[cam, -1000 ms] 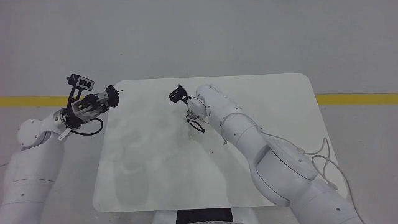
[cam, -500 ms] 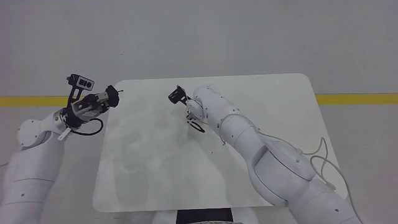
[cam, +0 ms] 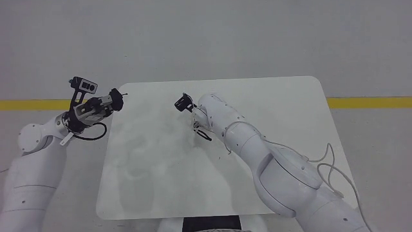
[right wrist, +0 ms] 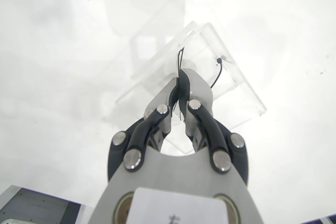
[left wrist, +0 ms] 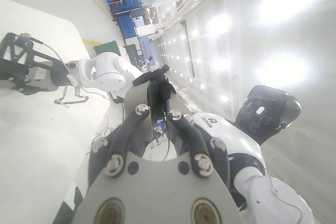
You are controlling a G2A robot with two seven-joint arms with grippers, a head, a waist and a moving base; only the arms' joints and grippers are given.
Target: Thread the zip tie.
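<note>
My right gripper [right wrist: 179, 78] is shut on the thin strap of a black zip tie [right wrist: 180, 59], low over the middle of the white table [cam: 290, 116]. The strap runs up to the edge of a clear acrylic block [right wrist: 236, 93] lying on the table. The tie's small head [right wrist: 219, 60] rests on the block's top face, with a short curved length trailing from it. My left gripper [cam: 118, 100] hovers at the table's left edge with its fingers pressed together [left wrist: 157, 78]. What looks like a second thin black tie [left wrist: 167, 130] runs between them.
The acrylic block is nearly see-through against the white table. The right arm [cam: 222, 119] stretches across the table's middle. Grey floor with a yellow line [cam: 367, 102] surrounds the table.
The right arm's wrist has crept slightly toward the table's front. The left arm has kept still.
</note>
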